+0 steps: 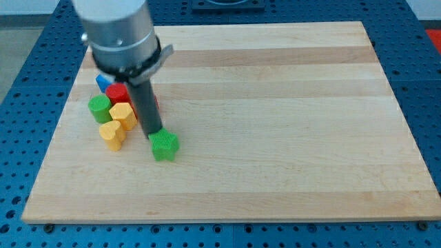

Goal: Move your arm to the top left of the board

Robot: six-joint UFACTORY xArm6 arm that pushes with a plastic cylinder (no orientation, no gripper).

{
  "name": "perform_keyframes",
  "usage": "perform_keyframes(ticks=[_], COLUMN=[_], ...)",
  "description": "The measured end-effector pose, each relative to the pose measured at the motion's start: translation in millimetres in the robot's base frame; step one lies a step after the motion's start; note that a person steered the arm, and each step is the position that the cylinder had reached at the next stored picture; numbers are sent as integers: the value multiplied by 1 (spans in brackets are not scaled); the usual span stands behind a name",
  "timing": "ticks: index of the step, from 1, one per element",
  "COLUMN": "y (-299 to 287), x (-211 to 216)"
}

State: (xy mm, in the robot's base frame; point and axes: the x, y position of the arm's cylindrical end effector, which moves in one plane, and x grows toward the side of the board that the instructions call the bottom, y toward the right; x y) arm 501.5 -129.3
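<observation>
My tip (152, 132) rests at the upper left edge of a green star-shaped block (165, 146), touching or nearly touching it. Left of the rod lies a cluster: a blue block (104, 83) at the top, a red block (118, 94) below it, a green cylinder (99, 108) at the left, a yellow block (122, 114) and a yellow heart-shaped block (111, 133). A sliver of another red block (156, 102) shows just right of the rod. The rod and the arm's grey body (118, 31) hide part of the cluster and the board's top left.
The wooden board (289, 124) lies on a blue perforated table (27, 89). The board's top left corner sits behind the arm's body.
</observation>
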Motion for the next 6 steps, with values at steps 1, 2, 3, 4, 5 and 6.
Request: perform_keyframes(ticks=[1, 2, 3, 4, 5, 6], y=[2, 40, 60, 39, 1, -62], x=[27, -15, -94, -150, -200, -248])
